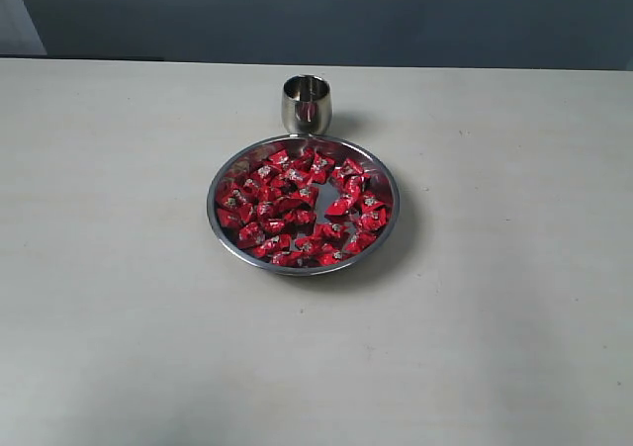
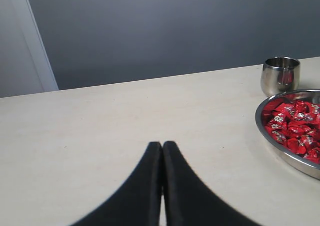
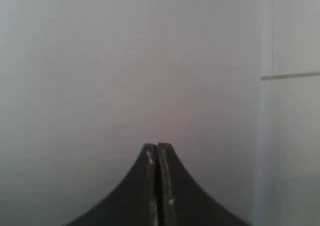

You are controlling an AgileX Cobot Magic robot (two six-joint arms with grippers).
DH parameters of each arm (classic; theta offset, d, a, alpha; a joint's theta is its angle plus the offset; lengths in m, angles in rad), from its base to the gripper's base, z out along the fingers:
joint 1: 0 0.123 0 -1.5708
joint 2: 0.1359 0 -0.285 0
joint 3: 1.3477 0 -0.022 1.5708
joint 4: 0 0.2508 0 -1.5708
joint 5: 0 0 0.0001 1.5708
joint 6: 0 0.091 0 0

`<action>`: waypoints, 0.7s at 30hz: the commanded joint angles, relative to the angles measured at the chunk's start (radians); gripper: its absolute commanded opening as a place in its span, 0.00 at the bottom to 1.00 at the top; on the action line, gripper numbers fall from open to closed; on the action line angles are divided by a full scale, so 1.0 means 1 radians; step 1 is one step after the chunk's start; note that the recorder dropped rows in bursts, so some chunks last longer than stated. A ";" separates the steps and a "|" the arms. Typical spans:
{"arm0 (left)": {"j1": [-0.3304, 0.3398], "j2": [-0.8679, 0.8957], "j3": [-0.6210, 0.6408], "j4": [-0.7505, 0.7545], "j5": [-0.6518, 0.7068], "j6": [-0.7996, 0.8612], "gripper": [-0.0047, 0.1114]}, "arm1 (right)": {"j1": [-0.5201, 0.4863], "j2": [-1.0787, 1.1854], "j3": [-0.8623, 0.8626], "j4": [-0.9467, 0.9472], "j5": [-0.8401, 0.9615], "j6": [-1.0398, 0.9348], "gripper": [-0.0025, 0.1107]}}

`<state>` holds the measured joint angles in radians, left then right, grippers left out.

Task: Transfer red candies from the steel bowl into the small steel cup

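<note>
The steel bowl (image 1: 219, 230) sits mid-table, a wide shallow dish filled with many red candies (image 1: 297, 209) in crinkled foil. Just behind it stands the small steel cup (image 1: 306, 104), upright. Neither arm shows in the exterior view. In the left wrist view my left gripper (image 2: 162, 145) is shut and empty over bare table, well clear of the steel bowl (image 2: 280, 148), its red candies (image 2: 295, 128) and the small steel cup (image 2: 280, 75). My right gripper (image 3: 157, 147) is shut with nothing in it, facing a blank pale wall; none of the task's things appear in its view.
The pale table (image 1: 119, 268) stretches wide on all sides of the bowl. A dark wall (image 1: 346, 11) runs behind its far edge. A white panel (image 2: 25, 40) stands at the back corner in the left wrist view.
</note>
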<state>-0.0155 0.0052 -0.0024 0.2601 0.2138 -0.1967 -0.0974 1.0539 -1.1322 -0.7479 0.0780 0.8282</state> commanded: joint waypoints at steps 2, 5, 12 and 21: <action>-0.006 -0.005 0.002 -0.004 -0.006 -0.004 0.04 | 0.120 0.408 -0.293 -0.002 0.389 -0.237 0.01; -0.006 -0.005 0.002 -0.004 -0.006 -0.004 0.04 | 0.189 0.694 -0.470 0.247 0.754 -0.537 0.01; -0.006 -0.005 0.002 -0.004 -0.006 -0.004 0.04 | 0.362 0.959 -0.581 1.193 0.816 -1.289 0.01; -0.006 -0.005 0.002 -0.004 -0.006 -0.004 0.04 | 0.562 1.059 -0.690 1.160 0.835 -1.412 0.30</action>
<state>-0.0155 0.0052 -0.0024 0.2601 0.2138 -0.1967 0.4300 2.0780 -1.7863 0.4349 0.9006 -0.5653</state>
